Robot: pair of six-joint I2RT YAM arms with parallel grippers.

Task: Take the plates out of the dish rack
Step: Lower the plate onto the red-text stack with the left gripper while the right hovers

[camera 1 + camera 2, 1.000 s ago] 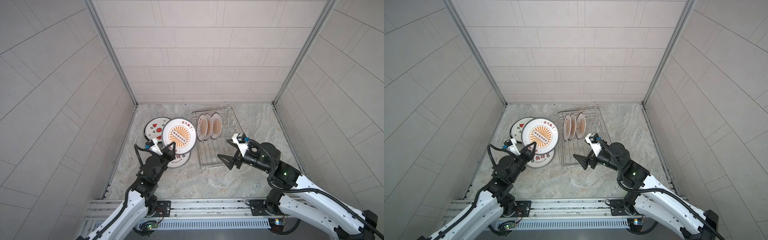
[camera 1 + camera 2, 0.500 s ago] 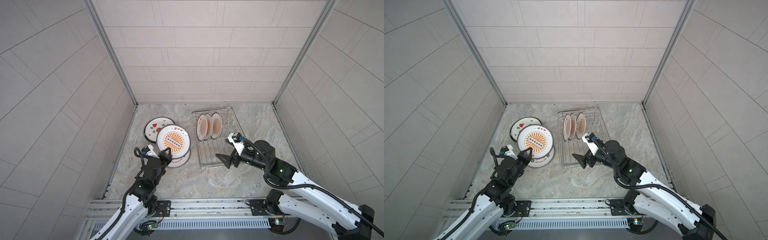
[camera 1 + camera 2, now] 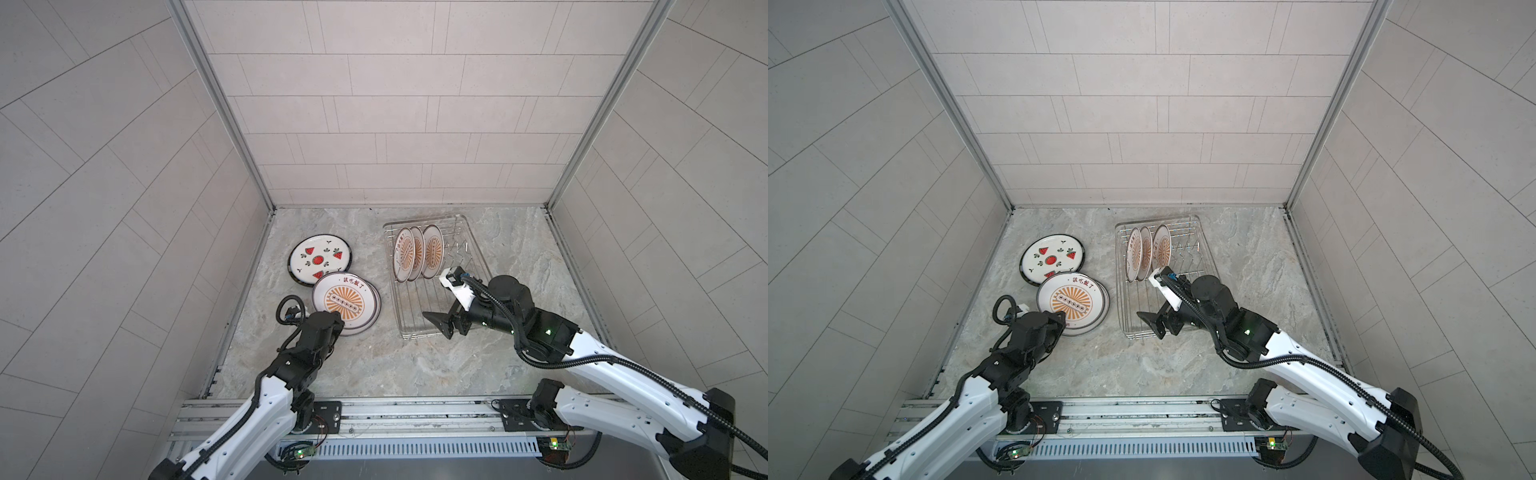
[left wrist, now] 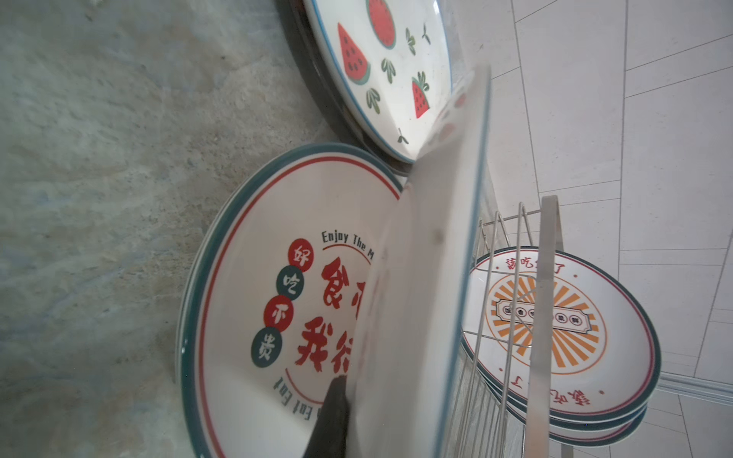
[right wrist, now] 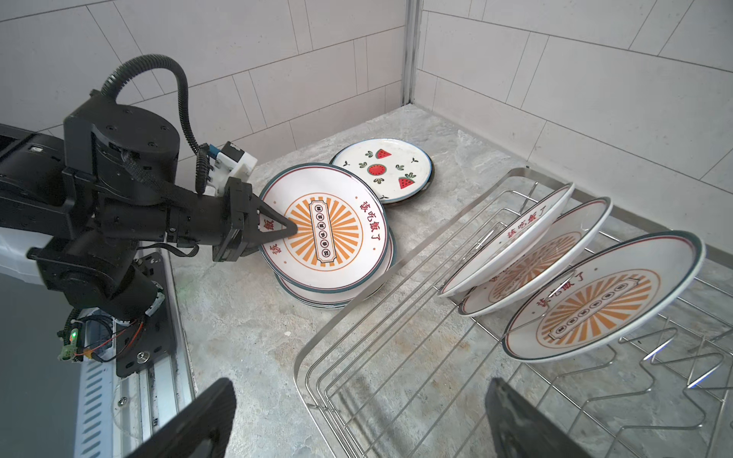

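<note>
We see the left gripper (image 5: 285, 232) clamped on the near rim of a sunburst plate (image 3: 346, 304). The plate is white with a dark-green edge, a thin red ring, orange rays around a banner and red characters at the border. It hangs tilted over a stack (image 5: 329, 297) of plates left of the dish rack (image 3: 409, 303). The stack's top plate (image 4: 285, 309) bears bold red characters. A watermelon plate (image 3: 319, 259) lies flat farther back. Three matching plates (image 3: 415, 253) lean upright at the rack's far end. The right gripper (image 3: 438, 326) hovers over the rack's near end, spread wide and holding nothing.
</note>
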